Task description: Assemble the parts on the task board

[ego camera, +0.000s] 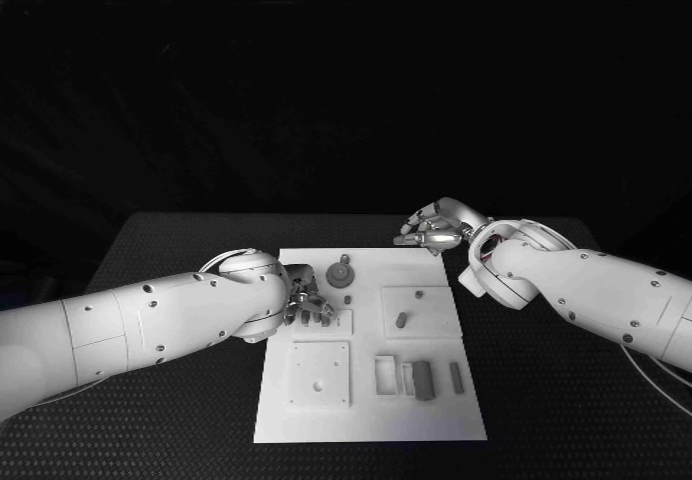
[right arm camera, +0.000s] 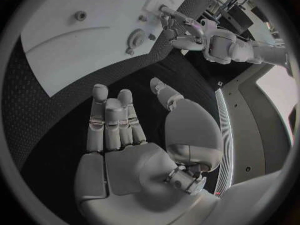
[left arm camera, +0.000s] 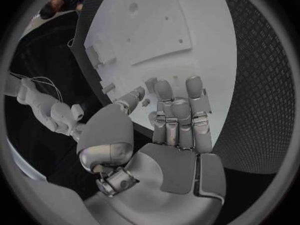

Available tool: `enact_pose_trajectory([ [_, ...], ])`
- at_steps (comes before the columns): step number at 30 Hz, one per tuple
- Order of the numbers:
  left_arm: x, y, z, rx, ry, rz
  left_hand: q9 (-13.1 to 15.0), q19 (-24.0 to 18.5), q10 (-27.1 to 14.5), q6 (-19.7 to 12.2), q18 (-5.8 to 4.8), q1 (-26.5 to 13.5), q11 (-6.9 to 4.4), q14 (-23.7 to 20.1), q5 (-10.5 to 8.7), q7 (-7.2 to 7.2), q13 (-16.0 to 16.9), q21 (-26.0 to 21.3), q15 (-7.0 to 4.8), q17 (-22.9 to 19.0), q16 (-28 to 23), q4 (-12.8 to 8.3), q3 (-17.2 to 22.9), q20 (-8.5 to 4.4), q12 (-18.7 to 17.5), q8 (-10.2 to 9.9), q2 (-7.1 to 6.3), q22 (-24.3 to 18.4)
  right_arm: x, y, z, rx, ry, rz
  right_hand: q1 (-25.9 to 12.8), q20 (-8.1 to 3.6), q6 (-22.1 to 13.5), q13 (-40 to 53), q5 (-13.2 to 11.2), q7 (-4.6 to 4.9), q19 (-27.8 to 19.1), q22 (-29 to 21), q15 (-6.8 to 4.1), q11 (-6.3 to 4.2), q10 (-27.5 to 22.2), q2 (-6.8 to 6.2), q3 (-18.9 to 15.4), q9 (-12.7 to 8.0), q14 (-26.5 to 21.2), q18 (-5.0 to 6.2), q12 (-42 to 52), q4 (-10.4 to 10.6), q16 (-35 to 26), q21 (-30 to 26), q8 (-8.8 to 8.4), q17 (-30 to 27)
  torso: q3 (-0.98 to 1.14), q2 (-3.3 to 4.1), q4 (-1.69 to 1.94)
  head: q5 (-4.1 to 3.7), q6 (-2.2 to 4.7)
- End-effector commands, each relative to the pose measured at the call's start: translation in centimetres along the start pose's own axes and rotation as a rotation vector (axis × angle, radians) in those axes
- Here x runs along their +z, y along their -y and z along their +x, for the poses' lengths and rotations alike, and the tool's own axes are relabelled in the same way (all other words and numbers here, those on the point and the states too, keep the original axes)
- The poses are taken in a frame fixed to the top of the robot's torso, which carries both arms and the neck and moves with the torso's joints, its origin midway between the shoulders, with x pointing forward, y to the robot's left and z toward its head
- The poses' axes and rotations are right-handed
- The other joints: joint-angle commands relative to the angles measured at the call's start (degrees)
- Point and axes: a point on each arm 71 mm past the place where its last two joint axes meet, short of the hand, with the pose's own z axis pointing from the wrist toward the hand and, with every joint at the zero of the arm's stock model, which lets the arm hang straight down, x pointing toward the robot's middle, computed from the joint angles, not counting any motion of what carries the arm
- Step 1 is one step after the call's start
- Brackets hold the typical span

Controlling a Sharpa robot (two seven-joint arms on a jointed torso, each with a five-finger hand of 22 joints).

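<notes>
Landmark = task board, white plate mid desk

Left hand sits over the board's left edge, about level with the round part. In left wrist view its fingers lie straight and close together, tips over the white surface, thumb apart; nothing seen pinched. Touching the board or hovering: cannot tell

Right hand is off the board, just past its far right corner, over the desk. Right wrist view: fingers extended side by side, thumb out to one side, palm empty

Key relation, my read: the round part lies just right of the left fingers, toward the board's far edge, so the left hand is nearer it. The small peg stands upright on a flat square plate at the board's right side, between both hands. Long grey bars lie toward the board's near edge, long axes running near-to-far, well apart from both hands

Hard to make out: what lies under the left fingers, hidden by the hand; small parts are too tiny to identify
</notes>
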Motion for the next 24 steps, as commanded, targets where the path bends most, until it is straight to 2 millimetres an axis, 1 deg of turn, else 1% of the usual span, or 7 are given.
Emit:
enact_pose_trajectory([
  [1, 0.0, 0.2, 0.0, -0.014, 0.000, 0.014, 0.06, 0.21, -0.31, 0.50, -0.60, 0.54, 0.11, -0.37, -0.23, -0.02, -0.04, -0.18, -0.35, -0.04, 0.23, 0.42, 0.04, -0.32, 0.39, -0.04, -0.20, 1.22, 0.0, 0.0, 0.1, -0.001, -0.011, -0.006, -0.20, 0.03, 0.00, -0.09, 0.22, 0.46, -0.45, 1.06, 0.10, -0.11, -0.46, 0.54, -0.16, 0.05, -0.34, 0.87, 0.33, 0.21, -0.34, -0.26, -0.31, -0.05, -0.02, 0.02, 0.01, 0.01, -0.03],
  [11, -0.1, -0.1, 0.0, -0.016, -0.004, 0.008, 0.12, 0.22, -0.30, 0.52, -0.60, 0.86, 0.09, -0.37, -0.25, -0.04, -0.03, -0.15, -0.37, -0.04, 0.28, 0.36, -0.10, -0.32, 0.42, -0.06, 0.24, 1.23, 0.0, 0.0, 0.1, -0.001, -0.010, -0.005, -0.21, 0.03, 0.00, -0.10, 0.22, 0.46, -0.45, 1.06, 0.09, -0.11, -0.46, 0.55, -0.16, 0.06, -0.33, 0.87, 0.35, 0.21, -0.34, -0.27, -0.31, -0.05, -0.07, 0.00, 0.05, 0.00, 0.02],
  [16, -0.2, -0.5, -0.1, -0.024, 0.002, 0.009, 0.13, 0.20, -0.32, 0.50, -0.61, 0.90, 0.10, -0.38, -0.27, -0.03, -0.03, -0.15, -0.37, -0.04, 0.28, 0.33, -0.22, -0.31, 0.42, -0.07, 0.19, 1.23, 0.0, 0.1, 0.0, -0.002, -0.008, -0.003, -0.21, 0.03, -0.01, -0.11, 0.22, 0.46, -0.44, 1.06, 0.09, -0.11, -0.46, 0.55, -0.16, 0.06, -0.33, 0.87, 0.36, 0.22, -0.34, -0.27, -0.31, -0.05, -0.11, 0.00, 0.03, 0.00, 0.02],
  [19, -0.5, -0.9, -0.1, -0.058, -0.016, 0.006, 0.14, 0.19, -0.32, 0.50, -0.61, 0.90, 0.10, -0.38, -0.27, -0.03, -0.03, -0.15, -0.36, -0.05, 0.27, 0.35, -0.25, -0.31, 0.42, -0.08, 0.21, 1.23, 0.0, 0.2, -0.1, -0.003, -0.005, 0.000, -0.22, 0.03, -0.01, -0.11, 0.22, 0.46, -0.44, 1.06, 0.09, -0.11, -0.46, 0.54, -0.17, 0.06, -0.33, 0.87, 0.36, 0.22, -0.34, -0.27, -0.31, -0.06, -0.12, -0.01, 0.07, -0.11, 0.17],
  [20, -0.6, -1.1, -0.3, -0.075, -0.017, 0.006, 0.14, 0.18, -0.34, 0.48, -0.62, 0.89, 0.10, -0.39, -0.26, -0.02, -0.04, -0.15, -0.36, -0.06, 0.26, 0.38, -0.28, -0.30, 0.41, -0.09, 0.27, 1.23, 0.0, 0.3, -0.1, -0.003, -0.004, 0.001, -0.23, 0.03, -0.01, -0.11, 0.22, 0.46, -0.44, 1.06, 0.09, -0.11, -0.47, 0.53, -0.17, 0.06, -0.33, 0.87, 0.37, 0.22, -0.34, -0.27, -0.32, -0.06, -0.13, -0.01, 0.09, -0.17, 0.17],
  [22, -0.9, -1.0, -1.4, -0.118, 0.005, 0.014, 0.13, 0.09, -0.47, 0.34, -0.63, 0.92, 0.14, -0.45, -0.26, 0.03, -0.09, -0.20, -0.33, -0.11, 0.18, 0.42, -0.41, -0.28, 0.32, -0.19, 0.27, 1.20, 0.0, 0.3, -0.1, -0.003, -0.003, 0.002, -0.23, 0.03, -0.01, -0.12, 0.22, 0.46, -0.44, 1.06, 0.10, -0.11, -0.47, 0.52, -0.18, 0.06, -0.33, 0.87, 0.37, 0.22, -0.34, -0.27, -0.32, -0.06, -0.12, -0.03, 0.13, -0.24, 0.22],
  [24, -1.0, -1.6, -2.2, -0.165, 0.031, 0.009, 0.10, 0.00, -0.59, 0.14, -0.64, 0.97, 0.20, -0.51, -0.25, 0.09, -0.14, -0.26, -0.29, -0.16, 0.09, 0.44, -0.46, -0.26, 0.24, -0.31, 0.21, 1.18, 0.0, 0.3, -0.2, -0.004, -0.002, 0.003, -0.23, 0.03, -0.01, -0.12, 0.22, 0.46, -0.44, 1.06, 0.10, -0.11, -0.47, 0.52, -0.18, 0.06, -0.33, 0.87, 0.37, 0.22, -0.34, -0.27, -0.32, -0.06, -0.12, -0.04, 0.11, -0.21, 0.32],
])
